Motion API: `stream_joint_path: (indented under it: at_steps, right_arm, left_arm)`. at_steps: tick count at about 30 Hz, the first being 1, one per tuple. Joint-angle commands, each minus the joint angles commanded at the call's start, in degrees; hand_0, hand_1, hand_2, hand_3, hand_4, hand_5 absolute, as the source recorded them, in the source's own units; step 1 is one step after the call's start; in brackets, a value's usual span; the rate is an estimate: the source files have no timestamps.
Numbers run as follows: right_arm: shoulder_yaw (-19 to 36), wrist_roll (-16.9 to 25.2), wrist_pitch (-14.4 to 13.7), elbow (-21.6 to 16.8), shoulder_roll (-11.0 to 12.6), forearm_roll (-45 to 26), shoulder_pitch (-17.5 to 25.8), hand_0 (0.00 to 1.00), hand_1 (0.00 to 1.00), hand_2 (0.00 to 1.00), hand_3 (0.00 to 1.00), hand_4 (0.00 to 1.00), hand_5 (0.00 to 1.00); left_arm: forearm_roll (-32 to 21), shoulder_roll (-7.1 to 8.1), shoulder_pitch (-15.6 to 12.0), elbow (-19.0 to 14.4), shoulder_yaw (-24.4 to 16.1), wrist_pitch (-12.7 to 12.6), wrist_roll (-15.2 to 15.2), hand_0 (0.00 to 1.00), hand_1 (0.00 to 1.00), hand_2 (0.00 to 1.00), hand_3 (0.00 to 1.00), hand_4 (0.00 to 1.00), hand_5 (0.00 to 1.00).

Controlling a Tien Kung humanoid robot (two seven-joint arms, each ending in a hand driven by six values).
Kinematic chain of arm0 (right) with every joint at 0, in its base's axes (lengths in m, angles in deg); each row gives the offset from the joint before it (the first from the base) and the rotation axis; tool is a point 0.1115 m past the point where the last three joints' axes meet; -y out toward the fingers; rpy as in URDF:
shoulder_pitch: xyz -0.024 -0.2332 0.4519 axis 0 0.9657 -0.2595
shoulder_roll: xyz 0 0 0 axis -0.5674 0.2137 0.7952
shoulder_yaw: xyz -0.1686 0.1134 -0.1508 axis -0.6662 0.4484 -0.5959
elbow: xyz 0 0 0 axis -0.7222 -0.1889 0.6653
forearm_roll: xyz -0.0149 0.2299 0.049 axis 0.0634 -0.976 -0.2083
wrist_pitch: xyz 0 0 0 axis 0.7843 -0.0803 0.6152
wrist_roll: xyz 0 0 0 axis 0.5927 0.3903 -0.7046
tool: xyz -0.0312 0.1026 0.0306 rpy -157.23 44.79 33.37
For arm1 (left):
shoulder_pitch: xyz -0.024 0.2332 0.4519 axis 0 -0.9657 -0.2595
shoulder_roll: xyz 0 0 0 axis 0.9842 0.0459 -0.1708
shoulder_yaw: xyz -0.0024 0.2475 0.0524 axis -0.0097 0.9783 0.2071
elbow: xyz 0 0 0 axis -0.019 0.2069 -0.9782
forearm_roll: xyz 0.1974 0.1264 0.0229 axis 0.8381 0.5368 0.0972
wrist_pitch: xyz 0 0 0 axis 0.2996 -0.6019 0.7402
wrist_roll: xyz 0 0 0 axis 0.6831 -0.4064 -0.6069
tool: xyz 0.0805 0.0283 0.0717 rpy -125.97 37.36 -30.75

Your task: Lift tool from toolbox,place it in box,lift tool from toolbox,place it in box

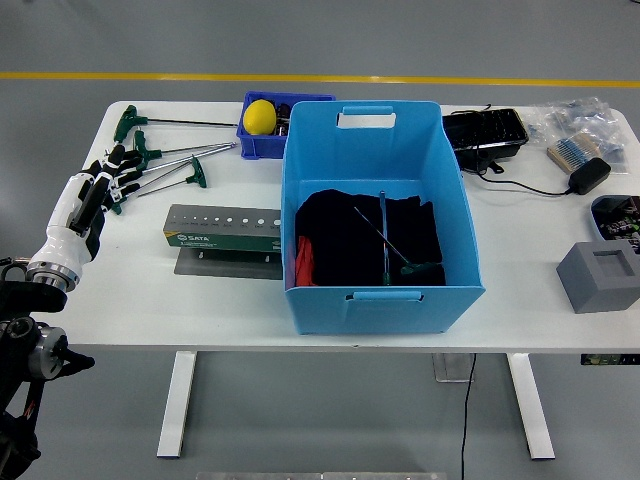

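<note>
Lying flat, green-handled T-wrenches (165, 168) with slim steel shafts.

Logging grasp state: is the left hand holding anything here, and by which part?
Cannot tell: the left hand lies over the green handles of the T-handle wrenches on the table, but no closed hold is visible.

I count four green T-handle tools (170, 150) loose on my desk (230, 300), two more in the one blue box (380, 290), one toolbox (222, 229).
</note>
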Motion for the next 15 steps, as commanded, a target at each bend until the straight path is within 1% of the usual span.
stream_joint_path:
  at_steps: [15]
  right_arm:
    - [-0.97,0.27,0.05,0.00,0.06,-1.18,-0.28,0.616,0.588,0.674,0.569,0.820,0.690]
  left_arm:
    - [0.72,-0.01,0.37,0.59,0.51,0.22,0.32,0.759,0.779,0.804,0.745,0.876,0.851]
